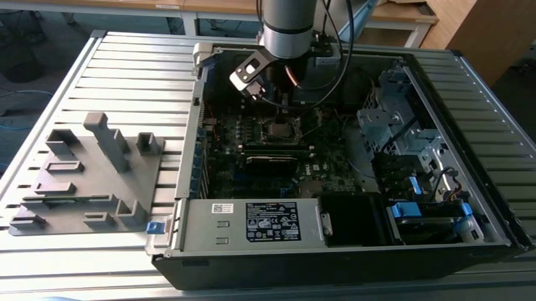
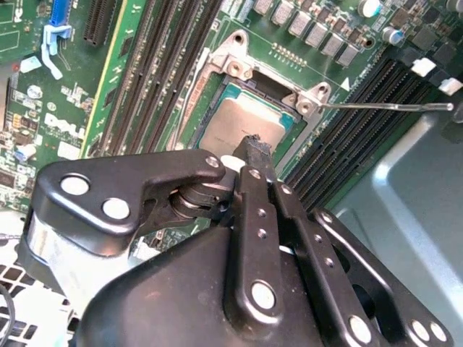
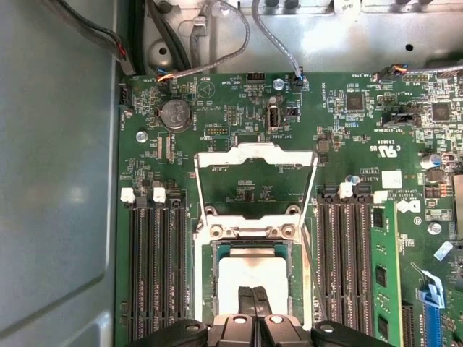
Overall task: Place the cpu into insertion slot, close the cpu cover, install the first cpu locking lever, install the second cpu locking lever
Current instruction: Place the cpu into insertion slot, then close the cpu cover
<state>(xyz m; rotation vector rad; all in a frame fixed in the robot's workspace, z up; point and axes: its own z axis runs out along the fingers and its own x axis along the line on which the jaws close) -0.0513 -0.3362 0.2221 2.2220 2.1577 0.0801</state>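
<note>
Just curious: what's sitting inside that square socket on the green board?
The cpu, silver top up, lies in the insertion slot. The tool covers part of it; whatever is beneath is hidden.

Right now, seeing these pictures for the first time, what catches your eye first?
The open computer case on the slatted table, with the arm reaching down into it. In the first wrist view, the black claw, shut, is over the silver cpu lying in the slot, its cover open.
</note>
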